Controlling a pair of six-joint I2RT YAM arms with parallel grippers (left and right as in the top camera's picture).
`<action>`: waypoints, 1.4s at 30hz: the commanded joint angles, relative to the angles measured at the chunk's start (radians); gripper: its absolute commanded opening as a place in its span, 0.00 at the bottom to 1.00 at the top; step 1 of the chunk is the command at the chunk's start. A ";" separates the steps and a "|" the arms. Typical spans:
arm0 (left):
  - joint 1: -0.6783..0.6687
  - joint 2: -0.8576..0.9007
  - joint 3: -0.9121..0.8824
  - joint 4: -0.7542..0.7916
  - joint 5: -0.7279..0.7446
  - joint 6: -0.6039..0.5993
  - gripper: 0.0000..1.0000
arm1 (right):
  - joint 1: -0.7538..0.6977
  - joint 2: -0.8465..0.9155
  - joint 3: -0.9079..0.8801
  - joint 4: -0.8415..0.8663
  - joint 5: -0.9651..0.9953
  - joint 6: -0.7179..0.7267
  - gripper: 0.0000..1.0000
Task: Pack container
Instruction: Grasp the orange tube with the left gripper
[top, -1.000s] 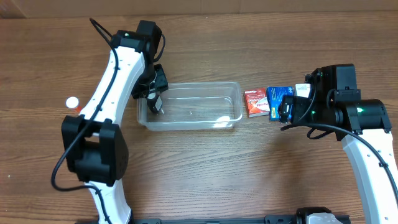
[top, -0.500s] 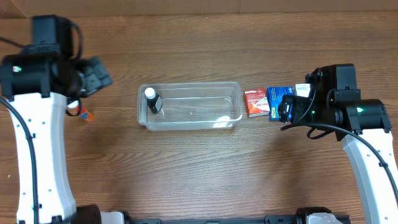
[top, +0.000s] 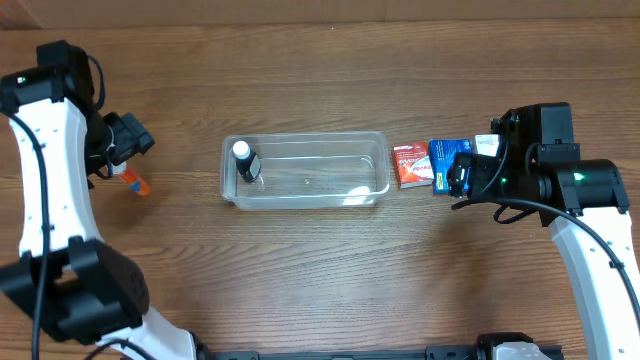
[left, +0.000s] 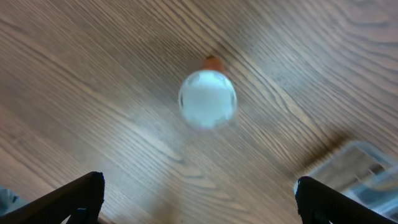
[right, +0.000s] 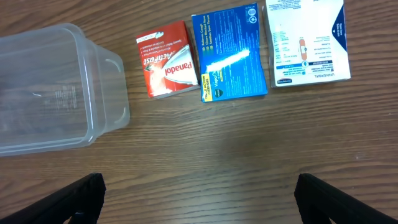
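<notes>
The clear container (top: 318, 176) stands mid-table, and a small dark bottle with a white cap (top: 244, 160) stands at its left end. My left gripper (top: 118, 160) hovers open far to the left, over an orange bottle with a white cap (top: 135, 183). The left wrist view looks straight down on that white cap (left: 208, 99), with the open left gripper (left: 199, 202) holding nothing. My right gripper (top: 456, 176) is open above the boxes right of the container. In the right wrist view the right gripper (right: 199, 199) is empty over bare wood.
A red Panadol box (right: 166, 59), a blue box (right: 227, 53) and a white box (right: 306, 40) lie in a row right of the container (right: 93, 118). A corner of the container (left: 357, 165) shows in the left wrist view.
My left gripper opened, left the dark bottle in the container and swung away left over the orange bottle. The right arm has not moved.
</notes>
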 joint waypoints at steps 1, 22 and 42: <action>0.029 0.082 -0.008 0.010 0.029 0.042 1.00 | -0.006 -0.004 0.029 0.002 0.006 0.005 1.00; 0.045 0.212 -0.008 0.087 0.057 0.093 0.43 | -0.006 -0.004 0.029 0.002 0.006 0.005 1.00; 0.044 0.212 -0.008 0.063 -0.021 0.093 0.09 | -0.006 -0.004 0.029 0.002 0.006 0.005 1.00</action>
